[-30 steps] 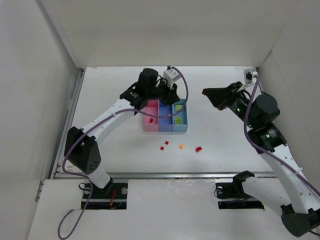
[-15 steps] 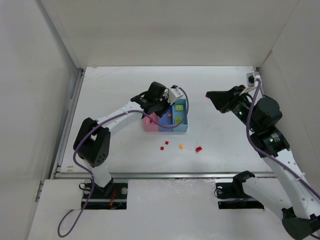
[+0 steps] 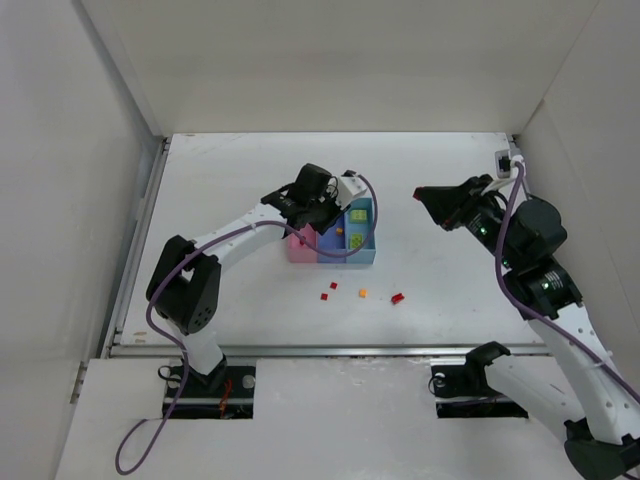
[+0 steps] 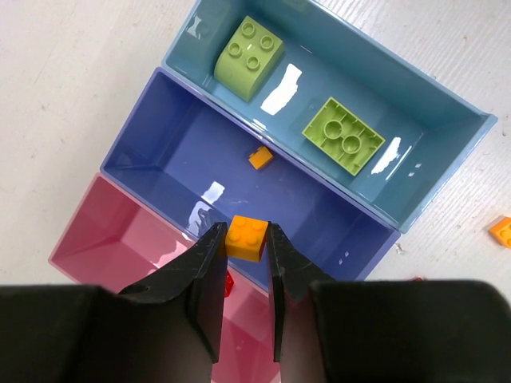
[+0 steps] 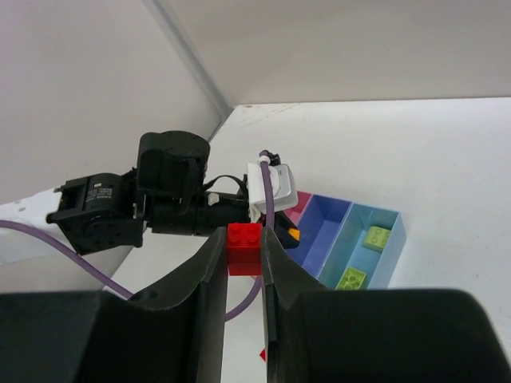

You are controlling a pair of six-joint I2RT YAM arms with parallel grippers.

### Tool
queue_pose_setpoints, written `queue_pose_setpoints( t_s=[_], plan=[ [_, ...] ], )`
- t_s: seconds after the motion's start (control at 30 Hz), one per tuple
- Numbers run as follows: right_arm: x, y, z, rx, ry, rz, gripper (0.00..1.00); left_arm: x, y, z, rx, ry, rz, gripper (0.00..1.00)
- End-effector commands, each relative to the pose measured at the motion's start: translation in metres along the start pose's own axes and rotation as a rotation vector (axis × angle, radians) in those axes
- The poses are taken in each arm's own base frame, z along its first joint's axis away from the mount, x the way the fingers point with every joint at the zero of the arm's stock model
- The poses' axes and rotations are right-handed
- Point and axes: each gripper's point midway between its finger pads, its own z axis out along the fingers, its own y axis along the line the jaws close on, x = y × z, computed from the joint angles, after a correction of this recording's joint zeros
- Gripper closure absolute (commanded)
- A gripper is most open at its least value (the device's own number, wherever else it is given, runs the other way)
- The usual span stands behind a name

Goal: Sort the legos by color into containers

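Note:
Three joined bins stand mid-table: pink (image 3: pixel 298 247), blue-violet (image 3: pixel 330 243), light blue (image 3: pixel 362 236). My left gripper (image 4: pixel 244 237) is shut on an orange lego (image 4: pixel 246 238) above the left wall of the blue-violet bin (image 4: pixel 184 144). That bin holds a small orange lego (image 4: pixel 259 157). The light blue bin (image 4: pixel 431 104) holds two yellow-green legos (image 4: pixel 249 57), (image 4: pixel 343 136). The pink bin (image 4: pixel 120 239) holds a red lego, mostly hidden. My right gripper (image 5: pixel 243 249) is shut on a red lego (image 5: pixel 243 248), raised at the right (image 3: pixel 420 192). Loose legos lie in front of the bins: red (image 3: pixel 397 298), orange (image 3: pixel 363 293), red (image 3: pixel 327 292).
White enclosure walls stand at the left, back and right. A metal rail (image 3: pixel 330 350) runs along the table's near edge. A purple cable (image 3: pixel 362 205) loops over the left wrist above the bins.
My left arm swung forward and lowered over the bins one second ago, then stayed. My right gripper drifted slightly to the right with the red lego.

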Motion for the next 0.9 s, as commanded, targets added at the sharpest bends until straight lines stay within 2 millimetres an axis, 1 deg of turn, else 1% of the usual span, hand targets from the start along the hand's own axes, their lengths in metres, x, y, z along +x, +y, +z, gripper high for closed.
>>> queue_pose_setpoints(
  t_s=[0.0, 0.2, 0.27, 0.3, 0.47, 0.5, 0.53, 0.63, 0.67, 0.87],
  plan=[
    [-0.0094, 0.0041, -0.0057, -0.009, -0.037, -0.018, 1.00, -0.0189, -0.0010, -0.0128, 0.004, -0.067, 0.013, 1.00],
    [-0.0076, 0.0038, -0.0086, -0.004, -0.029, -0.017, 1.00, -0.0167, -0.0022, -0.0131, 0.007, -0.058, 0.002, 1.00],
    [-0.0018, 0.0006, -0.0083, 0.004, -0.013, -0.013, 1.00, -0.0167, -0.0022, -0.0131, 0.007, -0.058, 0.002, 1.00],
    [-0.0051, 0.0011, -0.0109, 0.007, -0.027, -0.015, 1.00, -0.0167, -0.0022, -0.0131, 0.007, -0.058, 0.002, 1.00],
    [-0.0031, 0.0000, -0.0112, 0.011, -0.019, -0.014, 1.00, -0.0167, -0.0022, -0.0131, 0.007, -0.058, 0.002, 1.00],
    [-0.0008, -0.0011, -0.0116, 0.016, -0.009, -0.012, 1.00, -0.0151, -0.0048, -0.0132, 0.019, -0.053, -0.008, 1.00],
    [-0.0051, 0.0014, -0.0123, 0.011, -0.019, -0.014, 1.00, -0.0151, -0.0049, -0.0133, 0.019, -0.053, -0.008, 1.00],
    [-0.0025, 0.0000, -0.0127, 0.017, -0.008, -0.012, 1.00, -0.0151, -0.0049, -0.0133, 0.019, -0.053, -0.008, 1.00],
    [-0.0026, 0.0006, -0.0154, 0.017, -0.008, -0.012, 1.00, -0.0111, -0.0065, -0.0122, 0.022, -0.044, -0.019, 1.00],
    [-0.0034, -0.0012, -0.0153, 0.025, -0.012, -0.021, 1.00, -0.0111, -0.0069, -0.0122, 0.023, -0.044, -0.028, 1.00]
  ],
)
